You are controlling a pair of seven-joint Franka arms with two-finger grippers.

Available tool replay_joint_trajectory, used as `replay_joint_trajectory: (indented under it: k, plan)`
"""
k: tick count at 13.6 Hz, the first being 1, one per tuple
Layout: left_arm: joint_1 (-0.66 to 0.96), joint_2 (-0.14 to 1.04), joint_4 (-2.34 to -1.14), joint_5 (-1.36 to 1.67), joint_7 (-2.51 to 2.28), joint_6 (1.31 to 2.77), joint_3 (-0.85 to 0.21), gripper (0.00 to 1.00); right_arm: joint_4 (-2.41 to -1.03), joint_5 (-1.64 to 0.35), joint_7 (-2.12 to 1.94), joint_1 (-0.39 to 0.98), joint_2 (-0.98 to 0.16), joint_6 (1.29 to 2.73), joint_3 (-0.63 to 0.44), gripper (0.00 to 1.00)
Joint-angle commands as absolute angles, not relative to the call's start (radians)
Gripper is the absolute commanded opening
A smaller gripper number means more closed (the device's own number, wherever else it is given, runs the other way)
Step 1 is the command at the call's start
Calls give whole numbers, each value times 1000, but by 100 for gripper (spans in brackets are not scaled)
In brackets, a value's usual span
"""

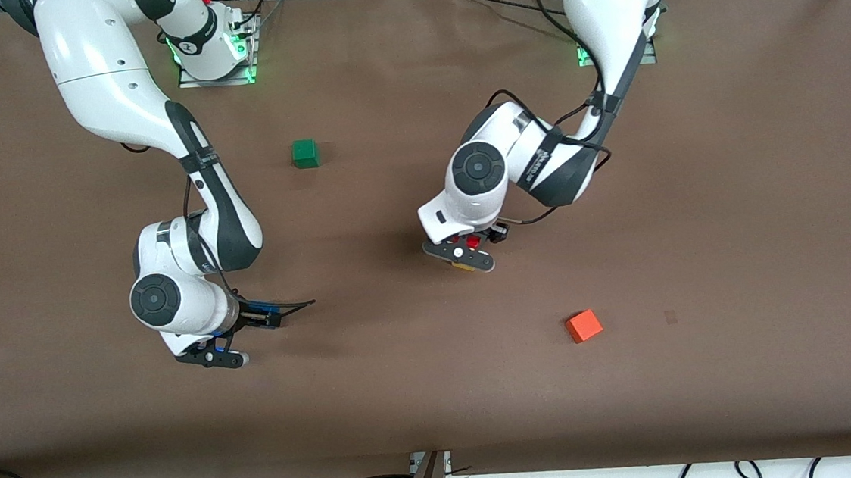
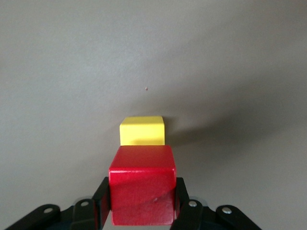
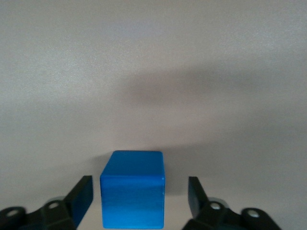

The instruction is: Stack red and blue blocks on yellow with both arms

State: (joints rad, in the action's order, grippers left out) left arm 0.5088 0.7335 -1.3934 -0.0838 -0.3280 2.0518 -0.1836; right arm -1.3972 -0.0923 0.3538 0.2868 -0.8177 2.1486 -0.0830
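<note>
Your left gripper [image 2: 142,203] had its fingers clamped on the red block [image 2: 142,190], held just over the yellow block [image 2: 142,130] mid-table. Your right gripper [image 3: 139,201] sat w/ fingers apart either side of the blue block [image 3: 133,194] on the table [image 1: 437,390], not touching it.

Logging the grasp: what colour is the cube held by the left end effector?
Deep red cube, clearest in the left wrist view, clamped in the left end effector.

No legible text, labels or numbers; marking on left arm [image 1: 541,160] too small to read.
</note>
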Motion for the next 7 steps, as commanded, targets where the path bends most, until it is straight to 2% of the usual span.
replay_joint_trajectory:
  k: [1, 4, 6, 7]
  plan:
    - [518, 768, -1350, -113, -345, 2074, -170, 0, -1373, -112, 354, 288, -830, 2146, -83, 77]
    - [520, 779, -1350, -120, -345, 2079, -169, 0, -1373, -112, 351, 296, -830, 2145, -83, 62]
    - [523, 790, -1350, -146, -351, 2097, -170, 0, -1373, -112, 350, 302, -828, 2140, -78, 39]
    - [525, 792, -1348, -146, -356, 2097, -170, 67, -1368, -110, 344, 302, -825, 2137, -78, 36]
